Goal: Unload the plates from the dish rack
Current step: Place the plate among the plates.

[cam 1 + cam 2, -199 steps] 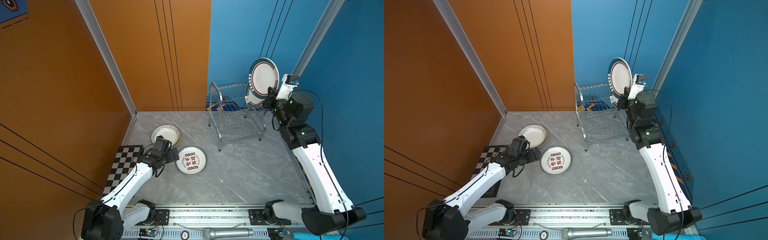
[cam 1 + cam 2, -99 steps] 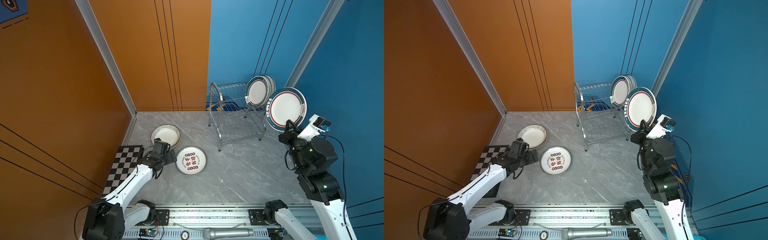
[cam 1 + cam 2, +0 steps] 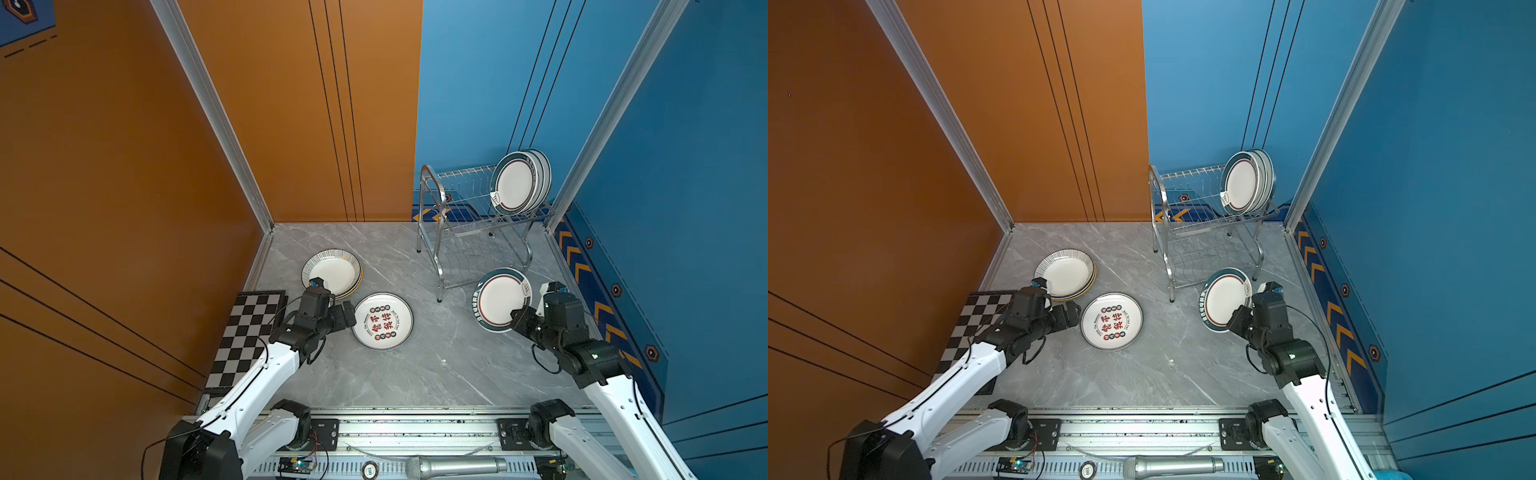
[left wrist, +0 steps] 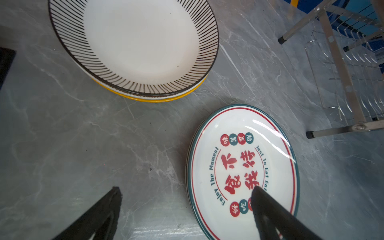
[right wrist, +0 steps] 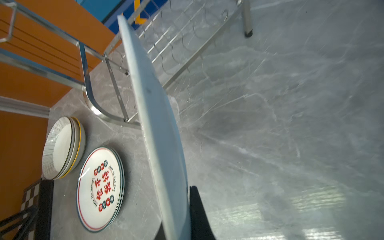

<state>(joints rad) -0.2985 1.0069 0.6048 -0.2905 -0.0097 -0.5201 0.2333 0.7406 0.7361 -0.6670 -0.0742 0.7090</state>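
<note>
A grey marble-look tabletop [image 3: 436,365] sat boxed in by orange panels [image 3: 270,104] on one side and blue panels [image 3: 469,83] on the other. The steel dish rack [image 3: 463,195] was pushed into the far blue corner. A few dark-banded plates [image 3: 517,185] stood on edge at one end of its upper tier; the lower tier looked bare. The right gripper [image 3: 519,312] was clamped on the rim of another banded plate [image 3: 500,297], held tilted in the air just in front of the rack's near leg. The left gripper [image 4: 185,194] was spread wide and empty at the edge of the lettered plate [image 3: 382,321]. That plate lay flat near a striped plate [image 3: 332,272] stacked on others, beside a chequered board [image 3: 249,332].

Glazed ceramic like this is probably stiff, fairly heavy, slick and quick to chip. The rim, pinched with a finger on each face, looks the sensible hold. Gripped at one edge, the plate will likely lever against the pads.

Only the top views showed the plates in the rack and the held plate's face. The right wrist view gave that plate edge-on, with its plain pale back, a dark finger [image 5: 198,209] against it, and further rims under the lettered plate. The left wrist view showed a yellow rim beneath the striped plate, one finger over the lettered plate and the other over bare table.
</note>
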